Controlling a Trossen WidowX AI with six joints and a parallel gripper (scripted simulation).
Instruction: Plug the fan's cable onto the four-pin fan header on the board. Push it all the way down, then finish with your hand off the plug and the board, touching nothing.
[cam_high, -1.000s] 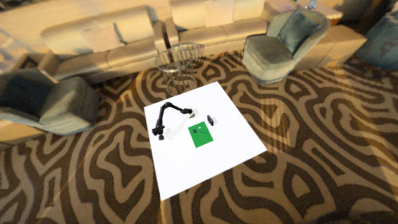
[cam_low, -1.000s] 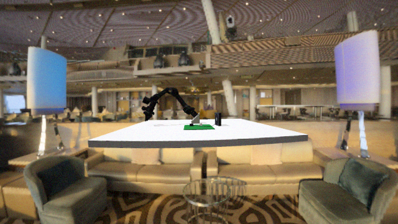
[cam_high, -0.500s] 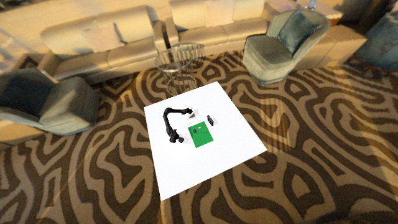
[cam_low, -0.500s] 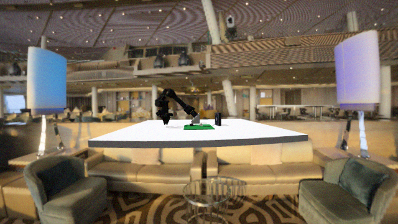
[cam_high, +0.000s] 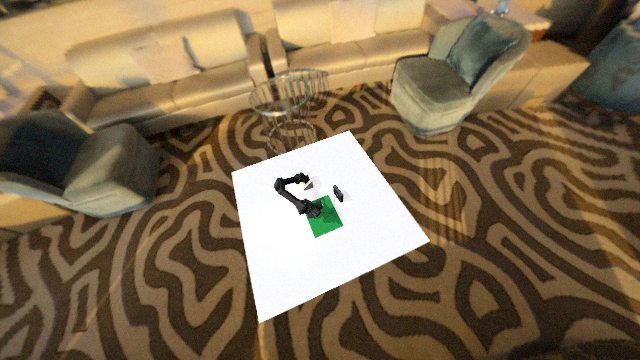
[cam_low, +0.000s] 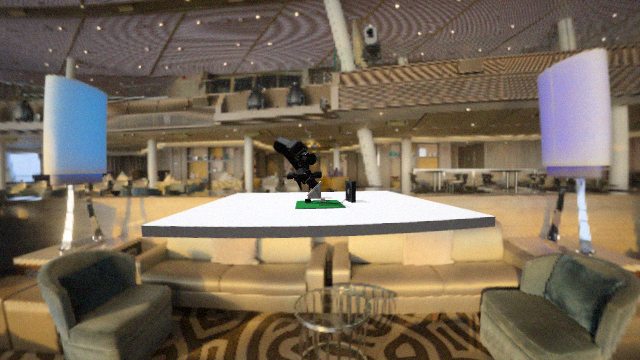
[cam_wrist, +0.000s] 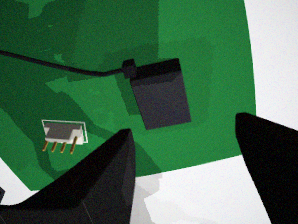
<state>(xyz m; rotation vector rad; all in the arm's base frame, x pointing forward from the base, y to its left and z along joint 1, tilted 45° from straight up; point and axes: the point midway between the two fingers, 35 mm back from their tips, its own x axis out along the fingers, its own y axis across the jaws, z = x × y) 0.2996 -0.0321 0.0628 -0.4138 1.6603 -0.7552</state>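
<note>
Wrist view: the black jaws (cam_high: 314, 209) are hanging open and empty; the black rectangular cable plug (cam_high: 324, 204) (cam_wrist: 161, 97) is lying unplugged, grasping and seating remaining.

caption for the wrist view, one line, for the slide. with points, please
Open black two-finger pincer (cam_wrist: 185, 131) above the green rectangular board (cam_wrist: 220, 135), black block-shaped plug (cam_wrist: 162, 102) unplugged beside the white four-pin header (cam_wrist: 65, 132).

Lounge. Floor: brown/tan swirl carpet (cam_high: 195, 260) (cam_low: 210, 330). Beige sofas (cam_high: 165, 95) (cam_low: 225, 275), grey-green armchairs (cam_high: 435, 85) (cam_low: 105, 310), round glass side table (cam_high: 256, 106) (cam_low: 334, 327). Two big lamps (cam_low: 75, 127), one blue, one violet. Pale columns (cam_low: 248, 165), patterned ceiling (cam_low: 200, 45) with small spotlights, bright window (cam_low: 24, 167) far left. Warm light, background blurry.
</note>
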